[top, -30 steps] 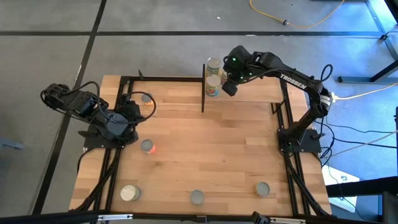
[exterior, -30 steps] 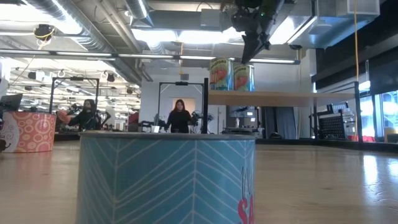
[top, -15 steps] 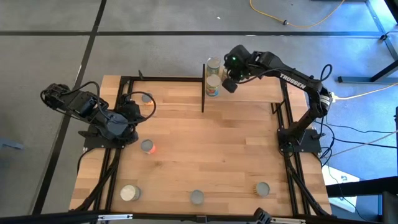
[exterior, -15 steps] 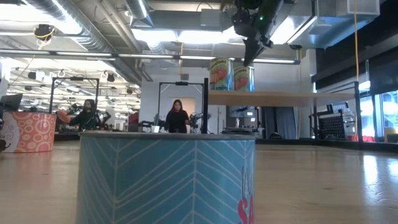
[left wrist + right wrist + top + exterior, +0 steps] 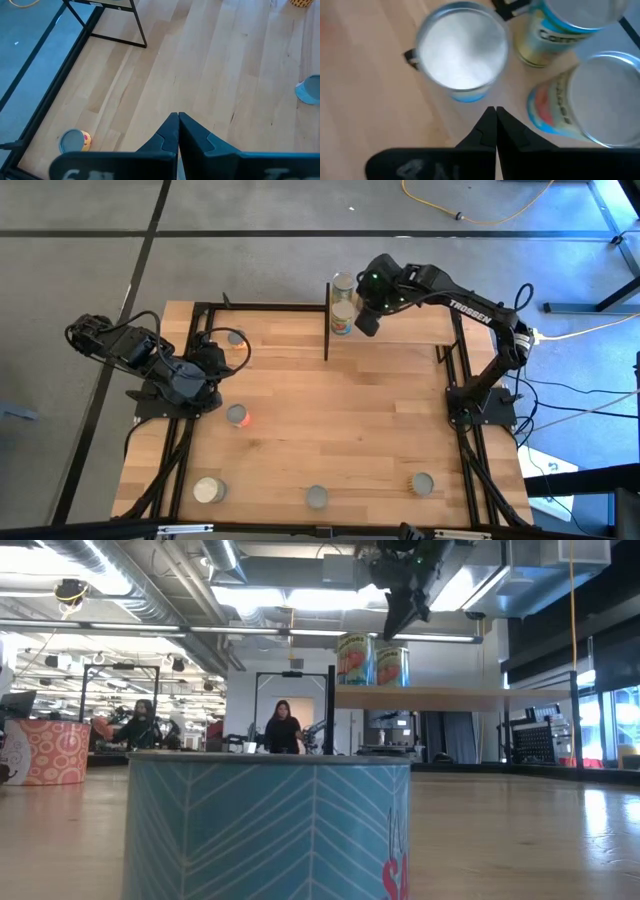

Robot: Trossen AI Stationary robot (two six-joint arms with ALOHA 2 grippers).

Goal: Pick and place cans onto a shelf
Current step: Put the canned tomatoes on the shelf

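Because the right claw (image 5: 366, 320) hangs shut and empty just beside the cans (image 5: 342, 308) standing on the shelf (image 5: 455, 695) at the far edge, a careless swing away could, I judge, clip one and topple it off the board. The left claw (image 5: 178, 131), shut too, waits low at the left of the surface (image 5: 340, 420), where five more cans lie scattered, and the shelf's black post (image 5: 327, 320) stands well off to the right.

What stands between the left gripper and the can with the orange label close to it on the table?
Nothing visible. The left gripper, shut, has only bare wood between it and that can.
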